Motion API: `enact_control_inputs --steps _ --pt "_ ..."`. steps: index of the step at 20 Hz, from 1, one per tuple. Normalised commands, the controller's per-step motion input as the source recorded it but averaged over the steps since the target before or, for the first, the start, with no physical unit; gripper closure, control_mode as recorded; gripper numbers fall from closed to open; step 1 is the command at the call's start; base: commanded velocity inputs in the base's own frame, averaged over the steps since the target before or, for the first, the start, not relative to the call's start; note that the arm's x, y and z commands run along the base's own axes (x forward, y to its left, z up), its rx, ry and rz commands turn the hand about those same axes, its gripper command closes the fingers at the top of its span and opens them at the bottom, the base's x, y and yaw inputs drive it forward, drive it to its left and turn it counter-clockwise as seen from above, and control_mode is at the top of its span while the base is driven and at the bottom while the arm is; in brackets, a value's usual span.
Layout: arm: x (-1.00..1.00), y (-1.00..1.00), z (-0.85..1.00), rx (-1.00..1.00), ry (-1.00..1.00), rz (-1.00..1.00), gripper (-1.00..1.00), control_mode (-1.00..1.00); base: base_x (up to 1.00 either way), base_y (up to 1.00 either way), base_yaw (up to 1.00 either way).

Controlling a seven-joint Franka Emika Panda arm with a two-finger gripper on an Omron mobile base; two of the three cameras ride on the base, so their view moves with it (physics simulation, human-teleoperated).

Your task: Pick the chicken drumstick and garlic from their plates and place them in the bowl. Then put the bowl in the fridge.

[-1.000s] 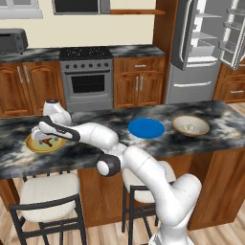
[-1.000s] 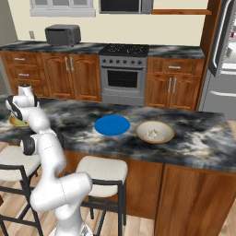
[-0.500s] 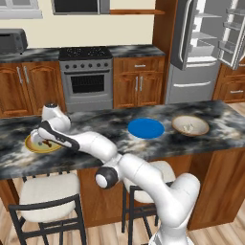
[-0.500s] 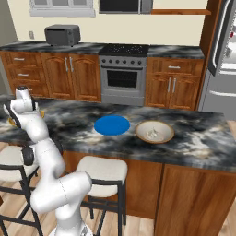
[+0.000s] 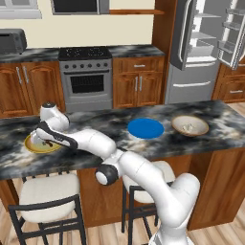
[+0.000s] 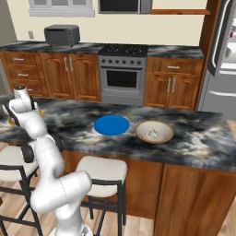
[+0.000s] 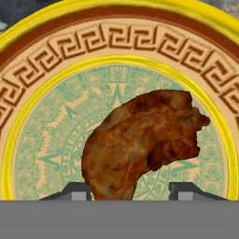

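While the pincer (image 7: 128,190) straddles the drumstick (image 7: 140,142) on the yellow plate (image 7: 28,60) at the table's (image 5: 95,127) left end, a firm grip cannot be told.

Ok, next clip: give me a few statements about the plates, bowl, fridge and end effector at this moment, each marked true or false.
1. The chicken drumstick lies on the yellow-rimmed plate. True.
2. The end effector has a finger tip on each side of the drumstick. True.
3. The blue plate carries the garlic. False: it is bare; a small pale thing, seemingly the garlic, lies in the bowl.
4. The fridge is shut. False: its doors stand open, shelves showing.
5. The bowl sits between the two plates. False: the blue plate is in the middle.
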Motion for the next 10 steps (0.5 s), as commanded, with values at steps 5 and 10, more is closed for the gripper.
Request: enact_control_inputs --steps 5,10 --pt "0.00 0.02 -0.19 0.00 0.15 0.04 1.00 -1.00 0.00 0.00 0.00" --pt "-0.09 0.00 -0.05 0.00 0.06 0.06 1.00 -1.00 0.00 0.00 0.00"
